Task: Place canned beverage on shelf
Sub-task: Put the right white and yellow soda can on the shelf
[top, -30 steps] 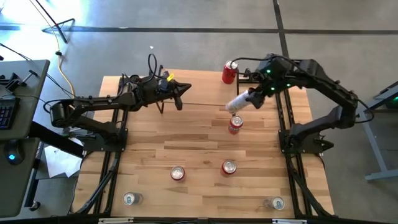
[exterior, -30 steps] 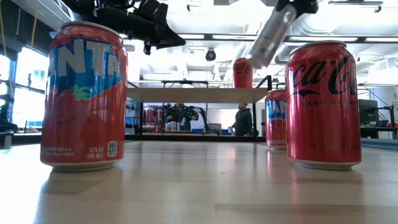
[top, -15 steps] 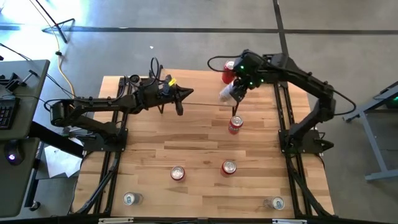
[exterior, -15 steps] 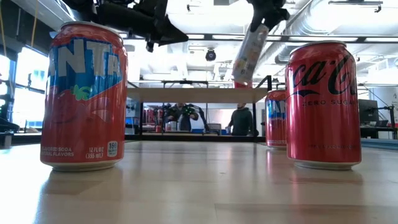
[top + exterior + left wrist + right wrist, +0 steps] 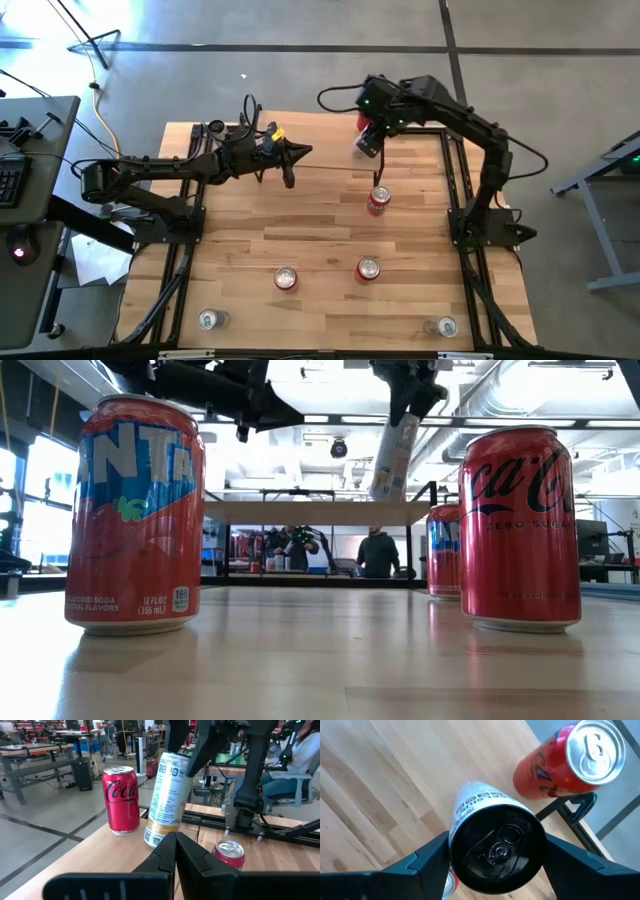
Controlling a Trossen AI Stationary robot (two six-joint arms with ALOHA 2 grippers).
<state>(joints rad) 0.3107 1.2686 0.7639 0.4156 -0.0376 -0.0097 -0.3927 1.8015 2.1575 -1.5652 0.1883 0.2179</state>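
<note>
Right gripper clamped by both fingers on the top end of a tall white can, held tilted in the air over the shelf, just beside a red cola can standing on the shelf's corner. Bottom of the white can close above the shelf top; contact not discernible. Left gripper fully closed and empty, poised over the table near the shelf's other end.
</note>
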